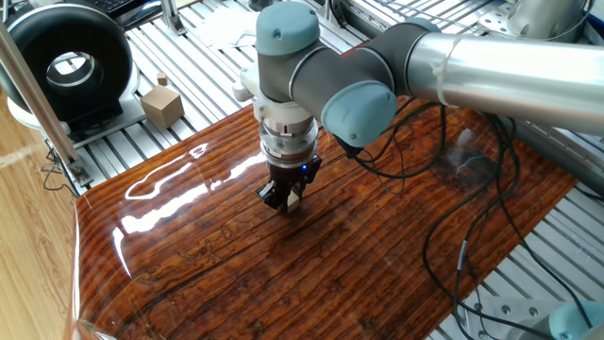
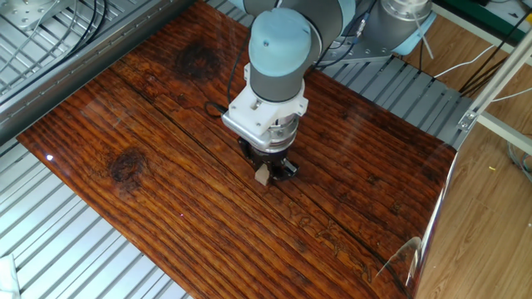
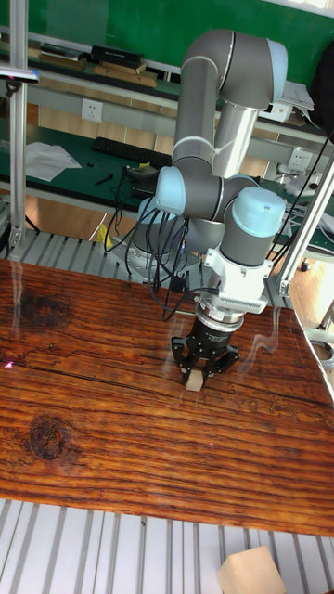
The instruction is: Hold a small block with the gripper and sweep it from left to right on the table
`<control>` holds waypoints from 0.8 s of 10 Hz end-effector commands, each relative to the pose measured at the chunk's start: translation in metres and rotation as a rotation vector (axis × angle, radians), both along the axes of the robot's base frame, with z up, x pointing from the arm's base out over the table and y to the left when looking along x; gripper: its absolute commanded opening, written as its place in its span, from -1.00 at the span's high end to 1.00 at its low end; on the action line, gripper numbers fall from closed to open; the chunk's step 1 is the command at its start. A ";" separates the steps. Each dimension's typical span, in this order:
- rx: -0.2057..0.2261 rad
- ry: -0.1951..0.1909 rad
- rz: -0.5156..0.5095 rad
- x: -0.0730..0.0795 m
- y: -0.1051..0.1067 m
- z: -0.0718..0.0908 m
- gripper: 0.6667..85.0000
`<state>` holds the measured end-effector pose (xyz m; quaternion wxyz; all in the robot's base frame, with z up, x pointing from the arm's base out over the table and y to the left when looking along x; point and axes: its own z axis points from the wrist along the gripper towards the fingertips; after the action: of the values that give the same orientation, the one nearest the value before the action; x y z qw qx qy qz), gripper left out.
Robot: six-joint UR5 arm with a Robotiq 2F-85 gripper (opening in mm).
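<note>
The small block [image 2: 262,174] is a tiny pale tan cube pinched between the black fingers of my gripper [image 2: 264,171], pressed down onto the table [image 2: 150,124]. In one fixed view the gripper [image 1: 285,198] points straight down near the board's middle with the small block [image 1: 293,198] barely showing between the fingers. The tall fixed view shows the gripper [image 3: 197,373] shut on the small block [image 3: 195,380], which touches the glossy reddish-brown table [image 3: 93,445].
A larger tan cube with a smaller one by it sits on the slatted aluminium frame [image 1: 198,76] beside a black round device [image 1: 66,64]. Black cables [image 1: 453,217] trail over the board's right part. The same larger cube lies at the near edge in the tall view.
</note>
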<state>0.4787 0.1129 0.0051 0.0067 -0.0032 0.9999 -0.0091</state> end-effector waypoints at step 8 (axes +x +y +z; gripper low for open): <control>0.031 0.008 -0.012 0.000 0.001 0.004 0.99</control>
<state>0.4776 0.1149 0.0091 0.0026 0.0001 1.0000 0.0012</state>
